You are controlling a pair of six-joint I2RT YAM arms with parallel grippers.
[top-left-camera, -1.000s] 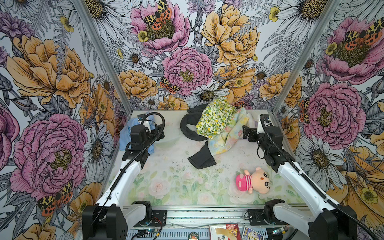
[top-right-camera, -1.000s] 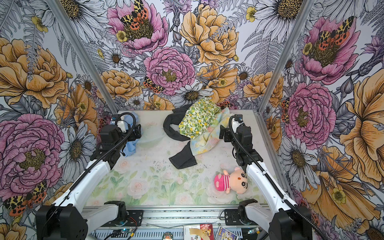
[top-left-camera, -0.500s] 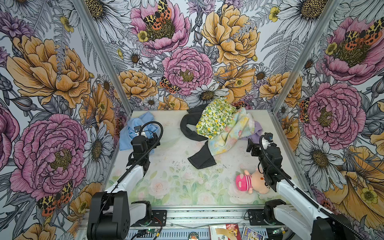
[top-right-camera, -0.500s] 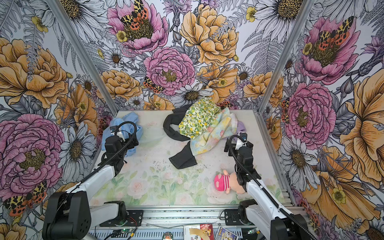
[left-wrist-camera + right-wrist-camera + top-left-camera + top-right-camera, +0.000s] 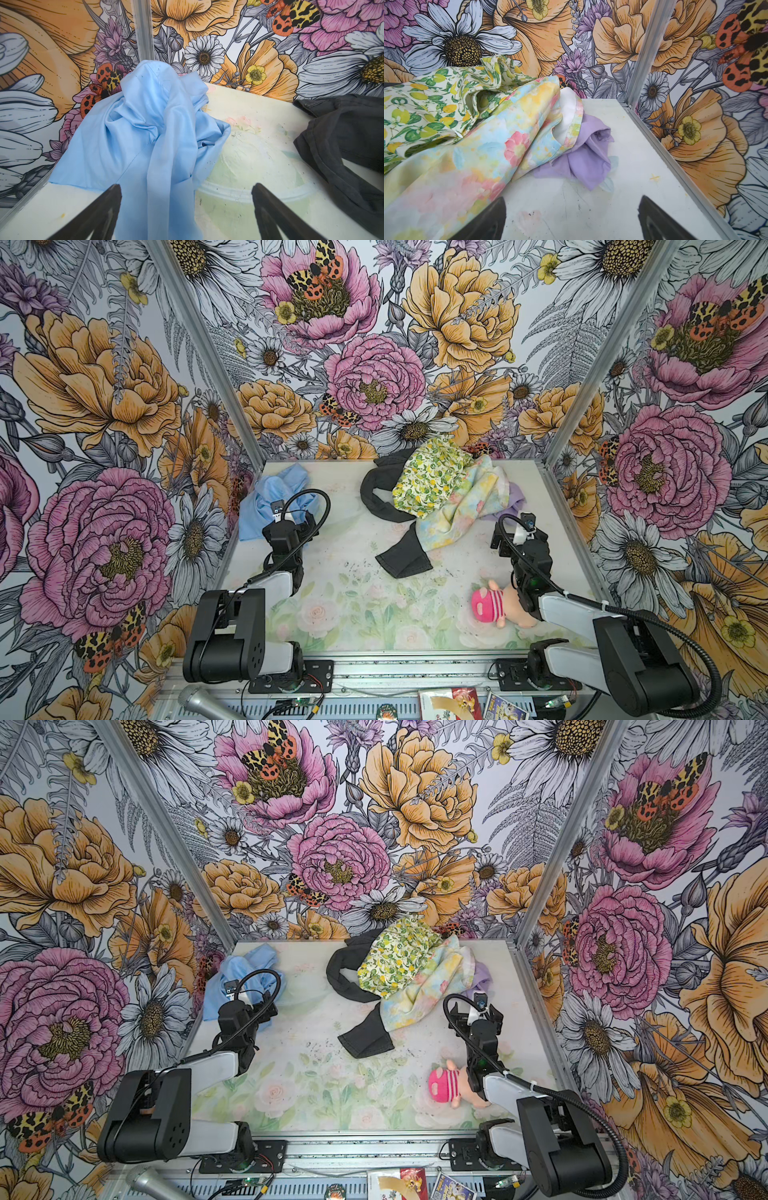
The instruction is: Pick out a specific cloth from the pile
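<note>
Cloth [image 5: 266, 506] is noted left of centre in a top view, just above left pincer [image 5: 186, 187]; jaws spread apart, unclamped.

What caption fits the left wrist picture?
Open left gripper facing the sky-blue cloth heaped in the table's far corner.

Plush doll [image 5: 485, 605] near pile [image 5: 436, 485]: head hidden behind right arm [image 5: 569, 610]. Lilac cloth [image 5: 584, 160], pile edge: mostly buried under pastel floral cloth [image 5: 483, 158].

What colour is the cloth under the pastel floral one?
Lilac cloth; clearest in the right wrist view.
</note>
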